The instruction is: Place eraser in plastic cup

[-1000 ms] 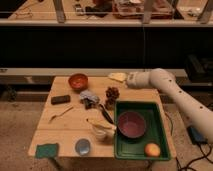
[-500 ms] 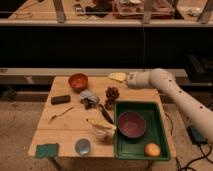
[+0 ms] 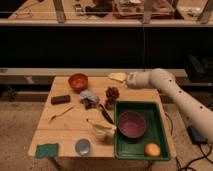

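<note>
- The hand [image 3: 116, 77] hangs over the far edge of the tabletop [image 3: 70, 129], right of the middle. Its fingers are spread wide and it carries nothing.
- The arm comes in from the right and crosses above the far right corner.
- Judged from this, the task is at its start: nothing has been picked up and nothing dropped in.
- The eraser [image 3: 60, 99] lies flat near the left edge, toward the far side, well apart from the hand. The orange bowl [image 3: 78, 81] sits just beyond it toward the far edge.
- The cup [image 3: 82, 146] stands upright at the front edge, left of the middle, and looks empty.
- What is left: reach across to the eraser, take it, carry it to the front edge and let it go over the cup.
- Between hand and eraser stand a pine cone [image 3: 112, 93], a grey clump [image 3: 88, 97] and the bowl, so a high crossing seems safer.
- The eraser has bare wood on its left and front sides. The left edge is close, so a push could slide it off.
- From eraser to cup the way is mostly open. Only a thin utensil [image 3: 60, 114] lies between them.
- Around the cup, a teal pad [image 3: 47, 150] fills the front left corner and a white vessel [image 3: 101, 131] stands just to its right. Beyond that the tray [image 3: 156, 122] takes up the front right.
</note>
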